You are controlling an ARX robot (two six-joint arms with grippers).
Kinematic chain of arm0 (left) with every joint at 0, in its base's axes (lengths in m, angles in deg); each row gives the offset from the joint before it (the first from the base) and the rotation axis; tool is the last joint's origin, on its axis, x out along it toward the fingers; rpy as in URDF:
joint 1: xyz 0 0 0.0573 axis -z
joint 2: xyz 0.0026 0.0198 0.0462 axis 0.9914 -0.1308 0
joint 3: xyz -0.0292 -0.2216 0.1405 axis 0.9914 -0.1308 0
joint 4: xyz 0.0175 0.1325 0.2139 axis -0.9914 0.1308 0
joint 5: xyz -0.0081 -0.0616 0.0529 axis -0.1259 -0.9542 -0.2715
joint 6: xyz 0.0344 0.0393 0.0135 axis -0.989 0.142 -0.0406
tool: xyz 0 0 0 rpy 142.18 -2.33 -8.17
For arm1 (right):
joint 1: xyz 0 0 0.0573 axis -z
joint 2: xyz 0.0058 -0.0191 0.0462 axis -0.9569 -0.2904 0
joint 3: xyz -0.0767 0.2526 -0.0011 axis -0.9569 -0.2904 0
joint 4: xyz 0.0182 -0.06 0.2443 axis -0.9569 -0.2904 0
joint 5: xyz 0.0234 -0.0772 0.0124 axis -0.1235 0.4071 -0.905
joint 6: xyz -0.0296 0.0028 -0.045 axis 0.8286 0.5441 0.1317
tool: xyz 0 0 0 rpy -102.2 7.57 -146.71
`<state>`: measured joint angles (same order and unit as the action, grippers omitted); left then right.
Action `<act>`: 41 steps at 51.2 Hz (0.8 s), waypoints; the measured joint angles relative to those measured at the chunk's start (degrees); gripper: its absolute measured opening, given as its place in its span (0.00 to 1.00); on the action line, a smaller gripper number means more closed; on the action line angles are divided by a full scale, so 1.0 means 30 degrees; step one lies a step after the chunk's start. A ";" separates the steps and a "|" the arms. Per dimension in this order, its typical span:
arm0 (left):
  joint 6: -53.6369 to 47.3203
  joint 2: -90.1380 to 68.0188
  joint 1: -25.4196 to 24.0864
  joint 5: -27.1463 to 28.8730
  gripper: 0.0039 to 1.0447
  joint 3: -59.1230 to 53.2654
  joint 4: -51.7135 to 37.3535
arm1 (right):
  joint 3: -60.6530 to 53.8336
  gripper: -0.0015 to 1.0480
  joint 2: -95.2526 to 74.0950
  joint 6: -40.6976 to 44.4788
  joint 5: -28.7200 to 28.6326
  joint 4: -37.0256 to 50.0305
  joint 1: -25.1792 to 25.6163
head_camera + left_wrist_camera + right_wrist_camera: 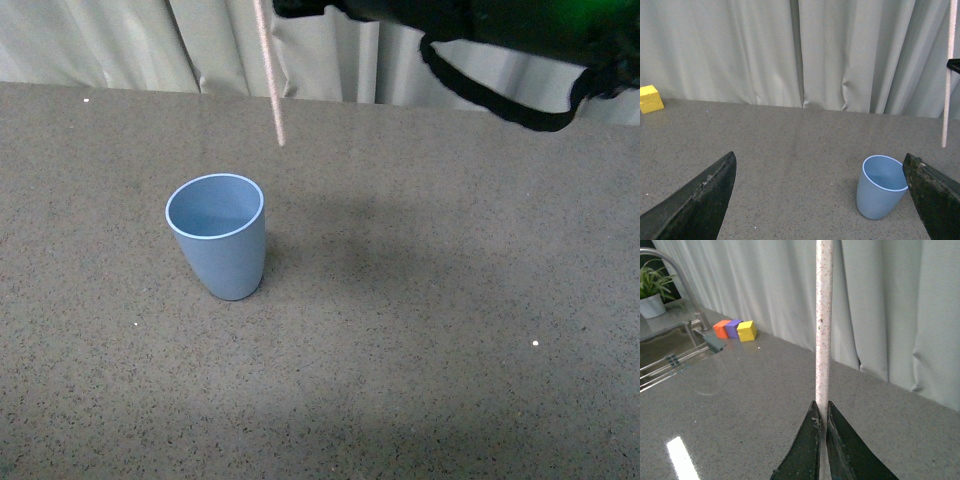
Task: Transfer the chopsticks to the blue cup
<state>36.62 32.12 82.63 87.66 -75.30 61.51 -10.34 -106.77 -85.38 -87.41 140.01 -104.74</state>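
The blue cup [220, 235] stands upright on the grey counter, left of centre; it also shows in the left wrist view [881, 186], close to one finger. The chopsticks [270, 75], one thin cream-white stick, hang nearly upright in the air, lower tip above and a little behind the cup. My right gripper [822, 412] is shut on the chopsticks [823, 315], which run up past its tips. The stick also shows in the left wrist view [948, 85]. My left gripper [820, 192] is open and empty, high over the counter, facing the cup.
The right arm [500, 30] crosses the top of the front view. A yellow block [650, 98] sits at the far edge by the curtain. Orange, purple and yellow blocks [735, 330], a tap [685, 285] and a sink lie in the right wrist view.
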 joint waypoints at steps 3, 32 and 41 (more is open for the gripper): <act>0.0000 0.0000 0.0000 0.0000 0.94 0.0000 0.0000 | 0.0364 0.01 -0.0729 0.0372 -0.0189 0.0299 -0.0350; 0.0000 0.0000 0.0000 0.0007 0.94 0.0000 0.0000 | 0.3563 0.01 -0.5625 0.1333 -0.0780 -0.0503 -0.1144; 0.0007 0.0000 0.0000 0.0007 0.94 0.0000 0.0000 | 0.3468 0.11 -0.5734 0.1341 -0.0787 -0.0576 -0.1224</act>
<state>36.64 32.12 82.63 87.68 -75.30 61.51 0.07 -123.97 -81.36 -89.77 138.28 -108.41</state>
